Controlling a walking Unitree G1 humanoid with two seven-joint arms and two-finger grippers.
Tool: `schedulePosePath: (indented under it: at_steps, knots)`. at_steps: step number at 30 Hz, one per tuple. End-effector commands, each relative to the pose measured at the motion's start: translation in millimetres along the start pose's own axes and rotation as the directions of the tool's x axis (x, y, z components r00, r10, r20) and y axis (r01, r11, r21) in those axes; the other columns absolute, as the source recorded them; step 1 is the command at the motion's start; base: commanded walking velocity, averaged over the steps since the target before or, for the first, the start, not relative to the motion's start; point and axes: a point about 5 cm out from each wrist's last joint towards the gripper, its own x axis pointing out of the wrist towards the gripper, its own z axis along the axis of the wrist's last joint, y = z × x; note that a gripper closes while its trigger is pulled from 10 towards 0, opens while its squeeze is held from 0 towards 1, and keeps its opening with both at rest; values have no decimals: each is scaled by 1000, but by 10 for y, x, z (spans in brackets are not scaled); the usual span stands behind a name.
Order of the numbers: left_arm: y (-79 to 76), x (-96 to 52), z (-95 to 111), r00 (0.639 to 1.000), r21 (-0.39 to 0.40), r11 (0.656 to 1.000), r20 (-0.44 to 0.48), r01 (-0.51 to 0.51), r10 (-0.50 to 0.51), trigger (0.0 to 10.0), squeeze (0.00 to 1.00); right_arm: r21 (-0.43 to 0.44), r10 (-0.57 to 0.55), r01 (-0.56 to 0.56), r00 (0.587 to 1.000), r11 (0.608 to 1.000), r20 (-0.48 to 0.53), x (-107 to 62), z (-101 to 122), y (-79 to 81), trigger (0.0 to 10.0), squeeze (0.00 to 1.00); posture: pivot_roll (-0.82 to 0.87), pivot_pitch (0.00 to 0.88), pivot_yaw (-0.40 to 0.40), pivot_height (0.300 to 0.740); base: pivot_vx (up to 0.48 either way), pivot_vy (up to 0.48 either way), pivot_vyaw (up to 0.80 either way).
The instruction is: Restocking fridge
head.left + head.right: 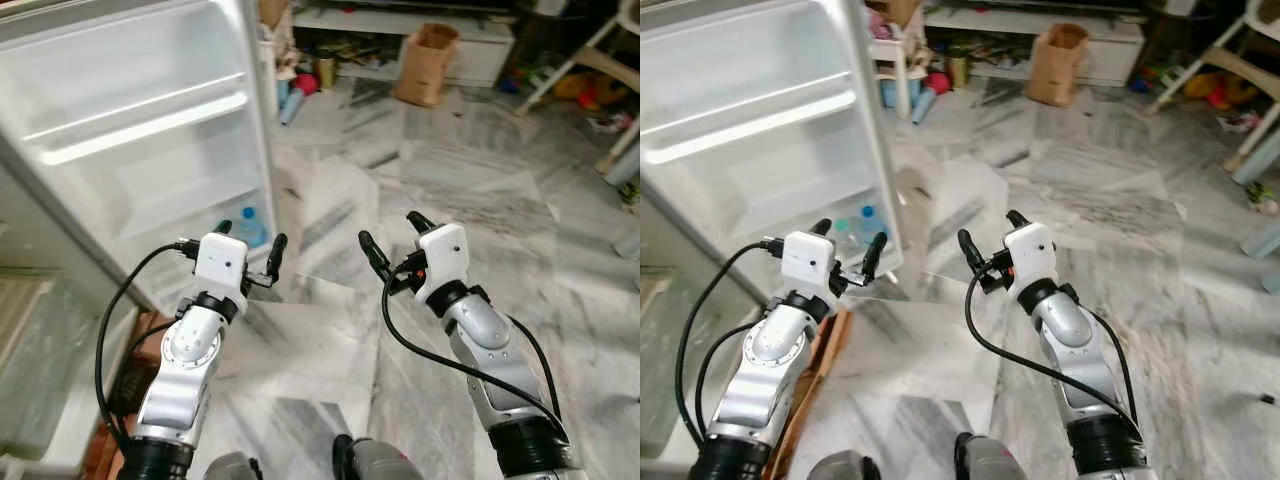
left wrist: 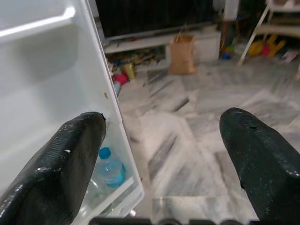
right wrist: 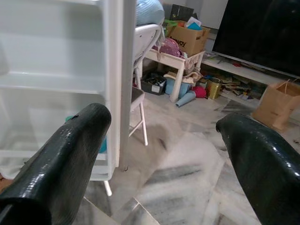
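Note:
The open fridge door [image 1: 150, 140] stands at my front left, its white shelves facing me. A clear water bottle with a blue cap [image 1: 250, 226] sits in the lowest door shelf; it also appears as the bottle [image 2: 110, 168] in the left wrist view. My left gripper [image 1: 250, 250] is open and empty, raised just in front of that low shelf. My right gripper [image 1: 392, 243] is open and empty too, held over the marble floor to the right of the door edge.
Grey marble floor [image 1: 470, 180] stretches ahead. A brown paper bag [image 1: 427, 62] stands by a low white TV unit [image 1: 480, 40] at the back. A white chair [image 3: 140, 56] and toy clutter lie behind the door. White chair legs [image 1: 590, 60] stand at the far right.

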Motion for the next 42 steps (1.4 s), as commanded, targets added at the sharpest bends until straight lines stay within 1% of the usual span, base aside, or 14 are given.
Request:
schedulePosePath:
  at_steps: [1, 3, 9, 14, 15, 17, 21, 23, 27, 29, 31, 35, 37, 42]
  knots:
    - [4, -25, -3, 1000, -2, 1000, -12, 1, -1, 10000, 0, -21, 76, -76, 997, 997, 33, -13, 46, 93, 10000, 0, 70, 87, 63, 740, 0, -424, -800]
    - [10, -29, 10, 1000, -7, 1000, -13, -7, 7, 10000, 0, -27, 108, -107, 993, 994, 43, -42, 59, 158, 10000, 0, 76, 88, 55, 740, 0, -422, -800]
    - [-8, -60, 42, 1000, -13, 1000, -5, -24, 24, 10000, 0, 31, -75, 74, 996, 997, 46, -43, 54, 143, 10000, 0, 89, 80, 10, 740, 0, -420, -800]
    - [-26, -82, 6, 1000, 1, 1000, -8, -24, 24, 10000, 0, 52, -314, 312, 948, 949, 47, -46, 64, -53, 10000, 0, 85, 71, -5, 740, 151, -412, -800]
    - [-26, -82, 6, 1000, 1, 1000, -8, -24, 24, 10000, 0, 52, -314, 312, 948, 949, 47, -46, 64, -53, 10000, 0, 85, 71, -5, 740, 255, -405, -800]
    - [-14, -75, -44, 999, 10, 999, -17, -30, 31, 10000, 0, 23, -369, 368, 928, 929, 58, -116, 69, -196, 10000, 0, 59, 60, 22, 740, 266, -396, -800]
    - [34, -65, -82, 997, 19, 997, -27, -70, 70, 10000, 0, 46, -398, 396, 916, 917, 51, -190, 40, -260, 10000, 0, 46, 52, 35, 740, 292, -361, -800]
    - [93, -68, -112, 994, 32, 994, -28, -102, 103, 10000, 0, 101, -433, 428, 901, 898, 38, -263, 13, -295, 10000, 0, 37, 45, 45, 740, 146, -154, 0]
    - [377, -156, -295, 955, 71, 957, -78, -282, 287, 10000, 0, 9, -471, 471, 882, 882, 23, -328, -3, -290, 10000, 0, 21, 31, 54, 740, 0, 0, 0]
    - [434, -188, -336, 941, 64, 945, -91, -320, 325, 10000, 0, -5, -461, 462, 887, 887, 7, -318, -24, -271, 10000, 0, 20, 30, 52, 740, 0, 0, 0]
    - [445, -199, -334, 941, 66, 945, -86, -321, 326, 10000, 0, 83, -461, 460, 887, 884, -7, -307, -34, -265, 10000, 0, 21, 32, 54, 740, 0, 0, 0]
    - [430, -189, -311, 947, 83, 947, -66, -309, 315, 10000, 0, 49, -521, 520, 853, 853, 25, -269, 9, -343, 10000, 0, 21, 37, 64, 740, 0, 0, 0]
    - [422, -178, -298, 949, 80, 949, -57, -305, 310, 10000, 0, 107, -528, 524, 849, 845, 11, -251, 23, -346, 10000, 0, 25, 41, 66, 740, 0, 0, 0]
    - [374, -127, -257, 956, 67, 955, -30, -288, 290, 10000, 0, 98, -532, 527, 846, 844, 36, -251, 71, -315, 10000, 0, 16, 65, 68, 740, 337, 0, 0]
